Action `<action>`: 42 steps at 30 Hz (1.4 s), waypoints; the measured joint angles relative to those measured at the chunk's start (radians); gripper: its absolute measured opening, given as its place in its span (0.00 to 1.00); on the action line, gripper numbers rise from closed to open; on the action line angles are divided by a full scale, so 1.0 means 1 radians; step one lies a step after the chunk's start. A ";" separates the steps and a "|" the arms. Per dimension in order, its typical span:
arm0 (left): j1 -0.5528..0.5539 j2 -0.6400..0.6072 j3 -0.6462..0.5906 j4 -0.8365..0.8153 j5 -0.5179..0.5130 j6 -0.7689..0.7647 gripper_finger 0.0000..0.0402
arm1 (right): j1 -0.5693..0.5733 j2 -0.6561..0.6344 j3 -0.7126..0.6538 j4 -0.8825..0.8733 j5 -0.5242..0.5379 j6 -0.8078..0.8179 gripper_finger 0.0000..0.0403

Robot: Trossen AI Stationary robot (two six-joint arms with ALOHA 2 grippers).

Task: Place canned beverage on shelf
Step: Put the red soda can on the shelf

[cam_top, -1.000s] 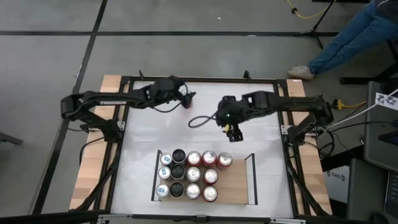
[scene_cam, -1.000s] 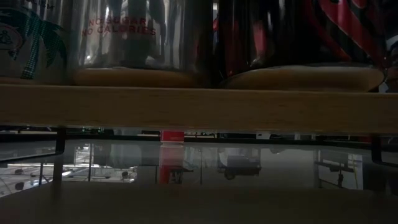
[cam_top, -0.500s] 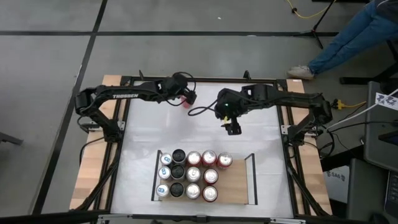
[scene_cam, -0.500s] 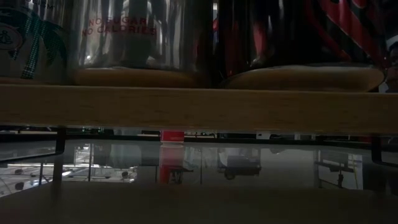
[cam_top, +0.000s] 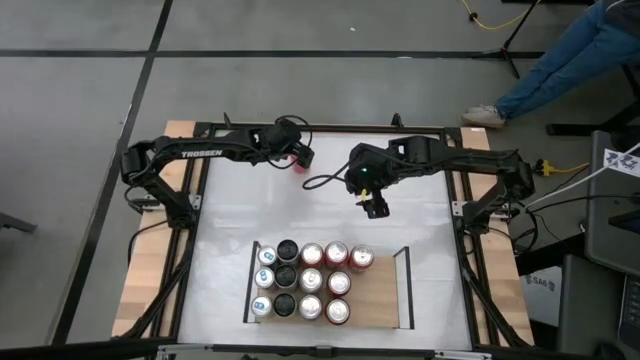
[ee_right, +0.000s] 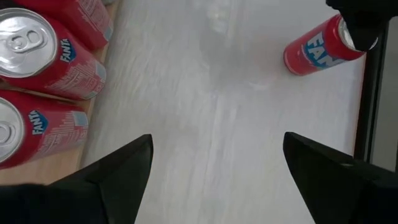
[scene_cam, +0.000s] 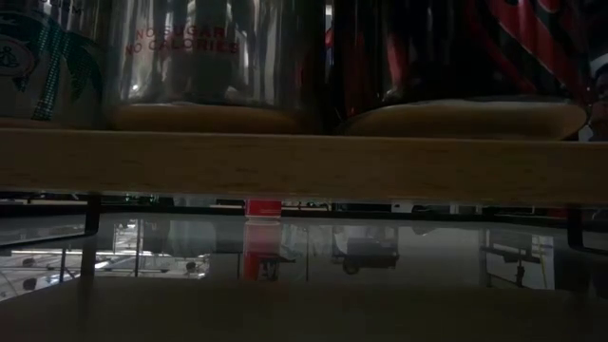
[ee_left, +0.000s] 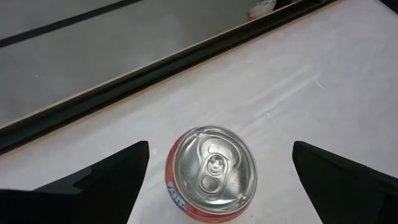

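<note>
A red aluminium Fanta can stands upright on the white tabletop near its far edge, left of centre. The left gripper hovers directly above it, fingers spread wide on either side, not touching. The right gripper hangs over the table's middle, fingers wide apart and empty. Well apart, at the near edge, the light-wood shelf with thin black side rails carries thirteen upright cans in rows on its left part; its right part is bare.
</note>
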 joint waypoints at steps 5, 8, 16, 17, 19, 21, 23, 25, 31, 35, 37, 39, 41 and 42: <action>-0.005 0.016 0.000 0.000 0.009 -0.024 0.97 | 0.000 0.000 0.000 0.000 0.000 0.000 0.87; -0.005 0.050 0.000 0.006 0.023 -0.026 0.97 | 0.000 0.000 0.000 -0.001 0.000 0.000 0.87; -0.005 0.128 0.000 0.017 0.015 -0.052 0.97 | 0.000 0.000 0.000 -0.005 0.000 0.000 0.87; -0.005 0.130 0.000 0.017 0.013 -0.052 0.97 | 0.000 0.000 0.000 -0.005 0.000 -0.001 0.87; -0.005 0.130 0.000 0.018 0.002 -0.052 0.97 | 0.000 0.000 0.000 -0.005 0.000 -0.001 0.87; -0.005 0.130 0.000 0.018 -0.010 -0.052 0.97 | 0.000 0.000 0.000 -0.005 0.000 -0.001 0.87; -0.005 0.130 0.000 0.018 -0.012 -0.052 0.95 | 0.000 0.000 0.000 -0.007 0.000 -0.001 0.87; -0.005 0.130 0.000 0.018 -0.012 -0.052 0.92 | 0.000 0.000 0.000 -0.014 -0.001 -0.001 0.87; -0.016 0.130 0.000 0.019 -0.002 -0.041 0.78 | 0.000 -0.036 0.000 -0.076 -0.127 0.002 0.87; -0.029 0.130 0.000 0.038 0.052 0.003 0.69 | 0.001 -0.086 -0.016 -0.078 -0.130 0.002 0.87; -0.040 0.130 0.000 0.056 0.085 0.030 0.68 | 0.001 -0.118 -0.055 -0.055 -0.130 0.003 0.87; -0.052 0.131 -0.001 0.083 0.134 0.059 0.68 | 0.000 -0.153 -0.108 -0.022 -0.130 0.016 0.87; -0.069 0.132 -0.002 0.114 0.185 0.093 0.68 | 0.000 -0.185 -0.167 0.002 -0.129 0.033 0.87; -0.078 0.132 -0.002 0.129 0.209 0.116 0.68 | 0.000 -0.196 -0.198 0.022 -0.129 0.037 0.87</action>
